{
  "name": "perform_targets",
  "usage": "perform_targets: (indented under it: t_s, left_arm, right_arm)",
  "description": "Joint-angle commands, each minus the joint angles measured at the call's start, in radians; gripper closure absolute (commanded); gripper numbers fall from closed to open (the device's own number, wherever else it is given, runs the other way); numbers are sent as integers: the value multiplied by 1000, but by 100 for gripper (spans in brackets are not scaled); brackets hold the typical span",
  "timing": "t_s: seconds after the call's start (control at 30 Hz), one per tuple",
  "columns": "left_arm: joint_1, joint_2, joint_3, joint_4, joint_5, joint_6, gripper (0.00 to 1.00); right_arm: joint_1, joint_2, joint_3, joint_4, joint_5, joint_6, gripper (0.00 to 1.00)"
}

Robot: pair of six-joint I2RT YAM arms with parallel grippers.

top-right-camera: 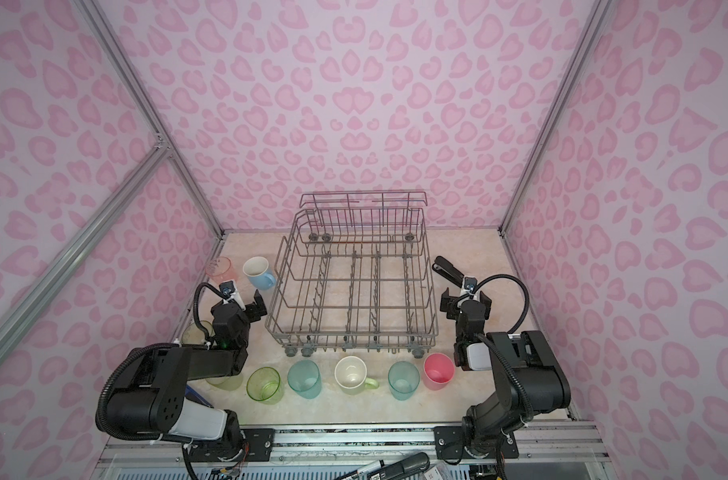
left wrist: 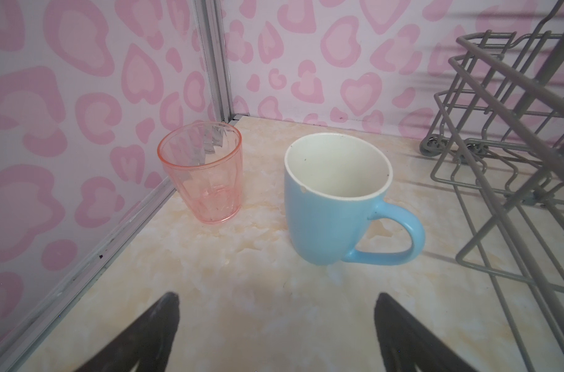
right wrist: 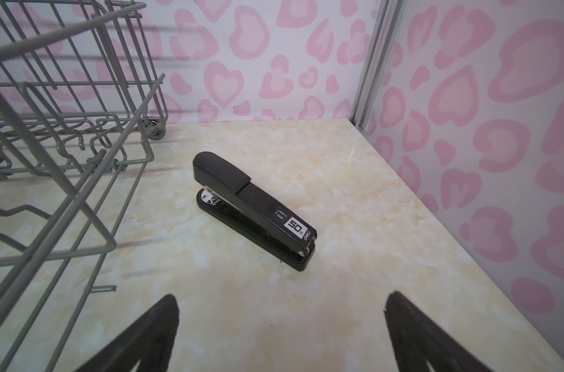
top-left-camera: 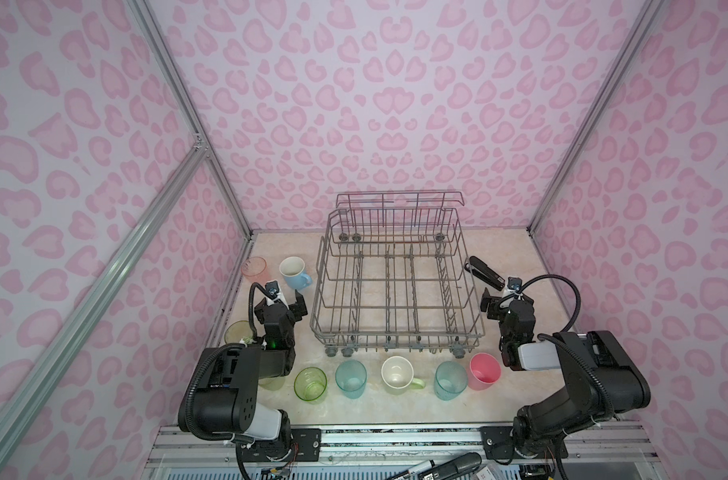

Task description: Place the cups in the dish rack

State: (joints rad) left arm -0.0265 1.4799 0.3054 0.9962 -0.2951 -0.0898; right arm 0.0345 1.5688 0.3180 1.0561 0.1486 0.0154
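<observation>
left gripper (left wrist: pixel 276 301) is hanging wide open, gripping nothing, over the table (top-left-camera: pixel 375 409) just left of the rack (top-left-camera: pixel 397 337). its fingers (left wrist: pixel 164 322) are pointing at the blue mug (left wrist: pixel 332 206) and salmon cup (left wrist: pixel 203 180), touching neither. both are standing upright near the back-left corner, with the mug between salmon cup and rack and its handle facing the rack. a chip is showing on the mug rim.

right gripper (right wrist: pixel 283 298) is sitting fully open and empty too, just right of the rack, pointing at the stapler (right wrist: pixel 251 206). stapler is lying flat on the table near the rack's right wall, touching neither it nor the fingers.

rack is sitting mid-table, tall rail toward the back wall. every cup in view is standing mouth up on the table, outside it.

front row is running along the rack's front edge, left to right in both top views: green cup (top-left-camera: pixel 310 384), teal cup (top-left-camera: pixel 350 378), pale mug (top-left-camera: pixel 397 375) with handle pointing right, second teal cup (top-left-camera: pixel 450 380), pink cup (top-left-camera: pixel 484 371). none are touching. pink cup is sitting just beside the right arm.

two more are sitting by the left arm: olive cup (top-left-camera: pixel 237 332) near the left wall, partly hidden, and yellow-green cup (top-left-camera: pixel 273 383), mostly covered by the arm.
</observation>
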Motion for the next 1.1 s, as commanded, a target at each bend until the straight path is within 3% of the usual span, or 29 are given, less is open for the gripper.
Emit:
perform_targets:
  t_s: [0.0, 0.9, 1.07]
  left_arm:
    - [-2, -5, 1, 34, -13, 0, 3]
    - [-37, -38, -5, 27, -74, 18, 4]
    - [-40, -37, 0, 22, -78, 19, 4]
  right_arm:
    - [2, 2, -14, 37, 66, 17, 0]
    - [48, 2, -131, 271, 223, 8, 0]
    - [58, -18, -125, 243, 229, -3, 0]
